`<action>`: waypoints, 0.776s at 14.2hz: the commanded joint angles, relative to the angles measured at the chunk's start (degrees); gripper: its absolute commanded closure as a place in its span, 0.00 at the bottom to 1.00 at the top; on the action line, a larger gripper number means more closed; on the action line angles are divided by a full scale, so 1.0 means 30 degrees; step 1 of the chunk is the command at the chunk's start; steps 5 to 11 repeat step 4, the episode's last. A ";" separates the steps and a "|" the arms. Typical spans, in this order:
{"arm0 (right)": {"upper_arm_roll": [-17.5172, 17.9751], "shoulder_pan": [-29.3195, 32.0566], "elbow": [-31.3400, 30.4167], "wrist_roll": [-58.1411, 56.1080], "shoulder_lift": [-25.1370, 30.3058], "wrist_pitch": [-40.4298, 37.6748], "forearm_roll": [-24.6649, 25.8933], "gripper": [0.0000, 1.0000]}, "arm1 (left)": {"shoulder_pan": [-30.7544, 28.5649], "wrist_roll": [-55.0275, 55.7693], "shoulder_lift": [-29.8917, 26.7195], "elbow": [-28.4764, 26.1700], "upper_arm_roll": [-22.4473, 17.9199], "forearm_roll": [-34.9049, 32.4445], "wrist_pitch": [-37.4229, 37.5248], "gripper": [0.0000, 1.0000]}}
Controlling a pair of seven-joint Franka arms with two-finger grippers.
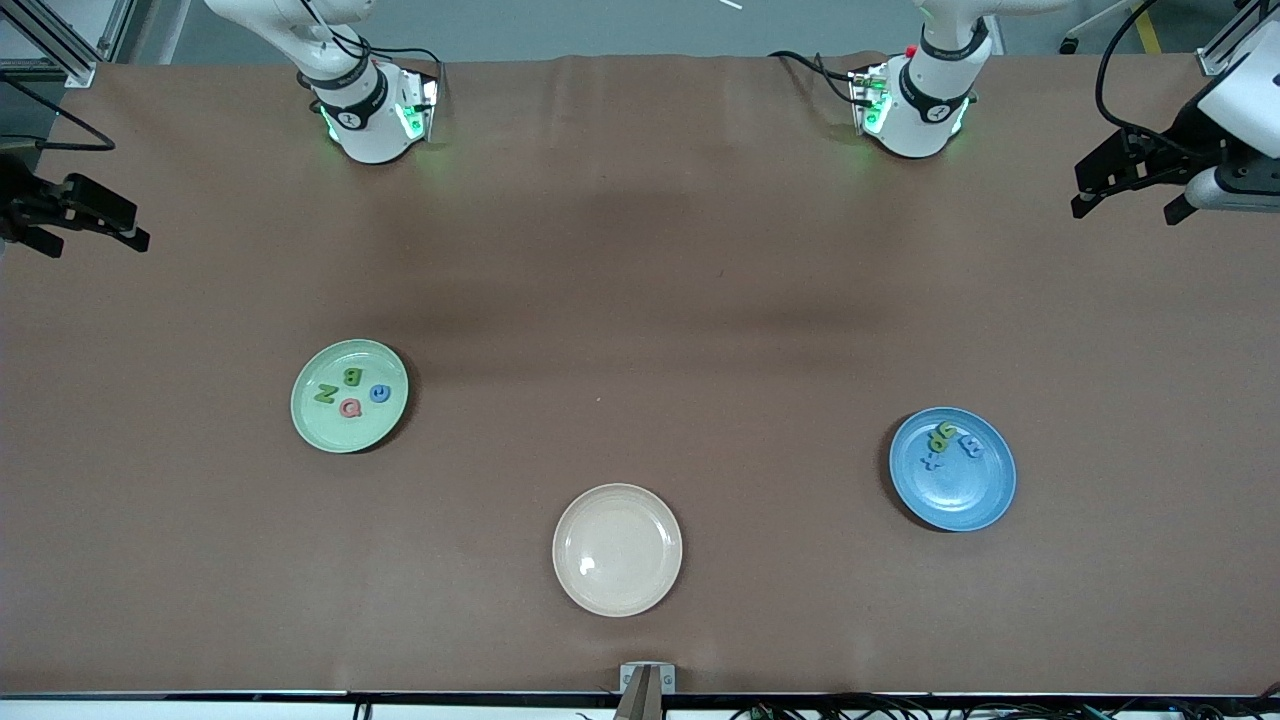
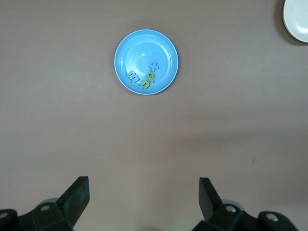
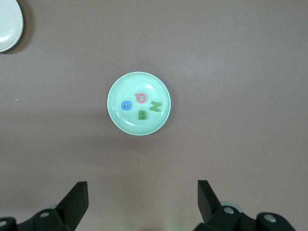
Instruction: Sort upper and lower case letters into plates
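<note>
Three plates sit on my brown tabletop [image 1: 640, 280] right now. The pale green plate [image 1: 318, 425] is toward my right arm's end, and it has four letters in it: a dark green B [image 1: 352, 377], a lighter green N [image 1: 326, 393], a blue letter [image 1: 379, 393] that looks like a C or an e, and a pink one [image 1: 349, 407] that reads like a Q. They lie close together but apart from each other.

The blue plate [image 1: 960, 495] is toward my left arm's end, a bit nearer the front camera than the green one. Its letters are bunched at the rim farthest from that camera: a blue m-looking piece [image 1: 970, 445], a green pair [image 1: 941, 435] that could be p's, and a blue x [image 1: 930, 461]. Some of them touch or overlap, can't tell exactly.

The cream-beige plate [image 1: 617, 549] sits between the two and nearest the front camera, nothing in it.

My left tool [image 2: 144, 197] hangs high over the tabletop at my left arm's end, fingers spread wide, holding nothing. My right tool [image 3: 143, 197] is the same deal at my right arm's end: wide open, holding nothing, looking down at the green plate. Both arms are just waiting.
</note>
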State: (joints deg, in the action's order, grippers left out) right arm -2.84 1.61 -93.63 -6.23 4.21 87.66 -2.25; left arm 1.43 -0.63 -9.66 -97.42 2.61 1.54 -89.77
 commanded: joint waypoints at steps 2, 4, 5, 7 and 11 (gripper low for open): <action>0.0127 -0.0067 -0.0782 -0.0090 0.0590 0.0603 0.0720 0.00 | 0.0051 0.0036 -0.0062 0.0451 0.0066 -0.0778 0.0568 0.00; 0.0098 -0.0067 -0.0986 -0.0090 0.0619 0.0576 0.0721 0.00 | 0.0051 0.0065 -0.0062 0.0422 0.0095 -0.0807 0.0597 0.00; 0.0098 -0.0067 -0.0986 -0.0090 0.0619 0.0576 0.0721 0.00 | 0.0051 0.0065 -0.0062 0.0422 0.0095 -0.0807 0.0597 0.00; 0.0098 -0.0067 -0.0986 -0.0090 0.0619 0.0576 0.0721 0.00 | 0.0051 0.0065 -0.0062 0.0422 0.0095 -0.0807 0.0597 0.00; 0.0098 -0.0067 -0.0986 -0.0090 0.0619 0.0576 0.0721 0.00 | 0.0051 0.0065 -0.0062 0.0422 0.0095 -0.0807 0.0597 0.00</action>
